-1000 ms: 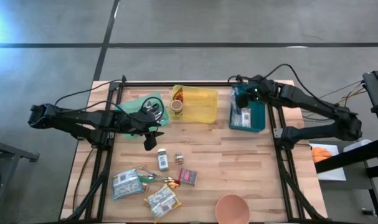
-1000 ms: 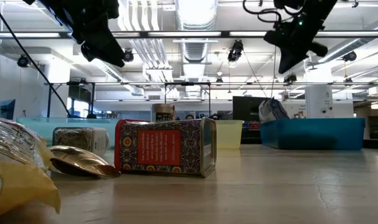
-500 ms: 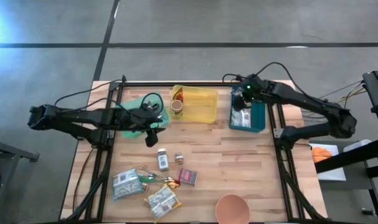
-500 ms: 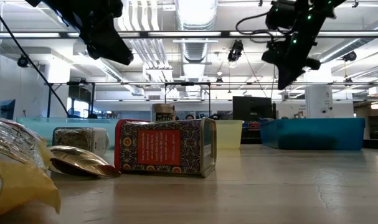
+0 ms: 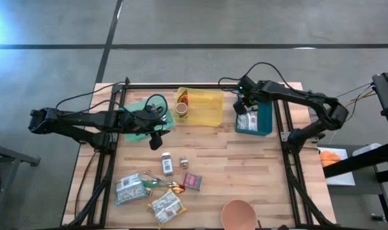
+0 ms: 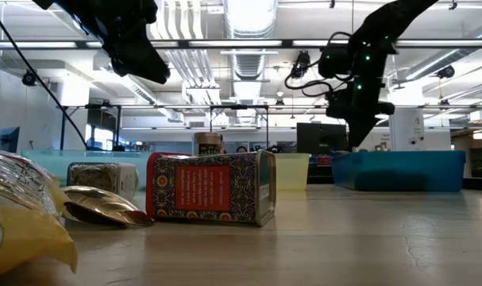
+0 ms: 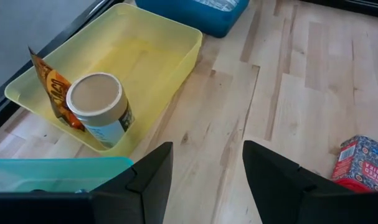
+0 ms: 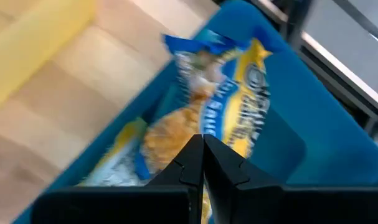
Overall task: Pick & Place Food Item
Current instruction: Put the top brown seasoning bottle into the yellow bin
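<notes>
Left gripper [image 5: 156, 135] near green bin [image 5: 133, 117], fingers apart, nothing between them. We see remaining food, packets [image 5: 166, 206] and red tin [image 5: 193, 182], on table front, well apart from it. Yellow bin [image 5: 209, 108] holds cup [image 5: 181, 110]. Right gripper [image 5: 244, 103] over blue bin [image 5: 265, 121], fingers together, empty; bag [image 8: 241, 99] inside bin. For next pick we should descend square over one item, fingers straddling it, avoid neighbours.

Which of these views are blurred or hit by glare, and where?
Right wrist view: motion blur smears the snack bag in the blue bin. Low view: the nearest yellow packet is out of focus, and ceiling lights blow out. High view: a bright flare in the top-left corner. Left wrist view: sharp on the yellow bin.
</notes>
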